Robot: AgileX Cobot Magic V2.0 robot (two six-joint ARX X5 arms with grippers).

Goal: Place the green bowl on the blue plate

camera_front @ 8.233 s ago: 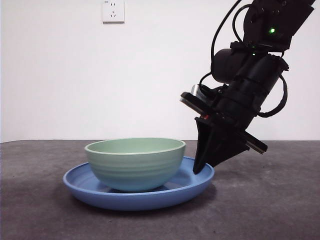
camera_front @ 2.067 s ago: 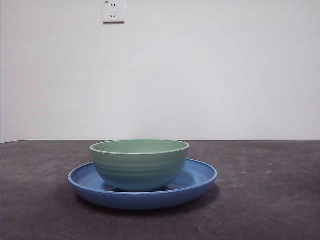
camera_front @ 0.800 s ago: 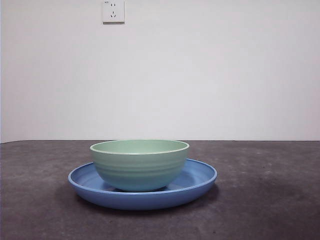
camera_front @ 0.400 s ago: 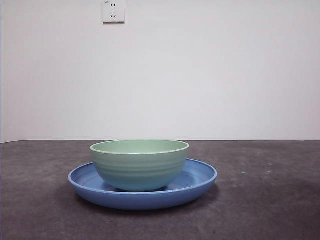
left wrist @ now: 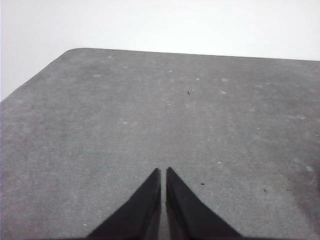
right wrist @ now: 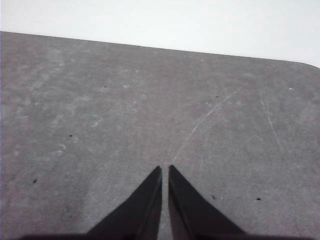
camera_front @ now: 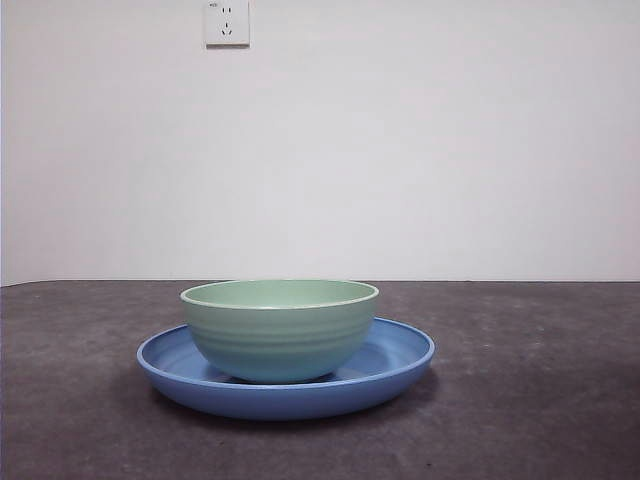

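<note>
sitting upright inside the blue plate [camera_front: 400, 362], the green bowl [camera_front: 279, 328] rests a little toward 9 o'clock of the plate's middle on the dark grey worktop [camera_front: 540, 400].

neither bowl nor plate shows in either wrist view, so both lie out of sight of the fingers and touch none of them. the left gripper [left wrist: 163, 172] hangs over bare worktop with its fingers pressed together, tips nearly touching. the right gripper [right wrist: 165, 170] does likewise, its fingers closed on nothing. a white wall socket [camera_front: 226, 21] sits at 12 o'clock above the bowl.

glossy blue plate [camera_front: 400, 362], ridged green bowl [camera_front: 279, 330]
</note>
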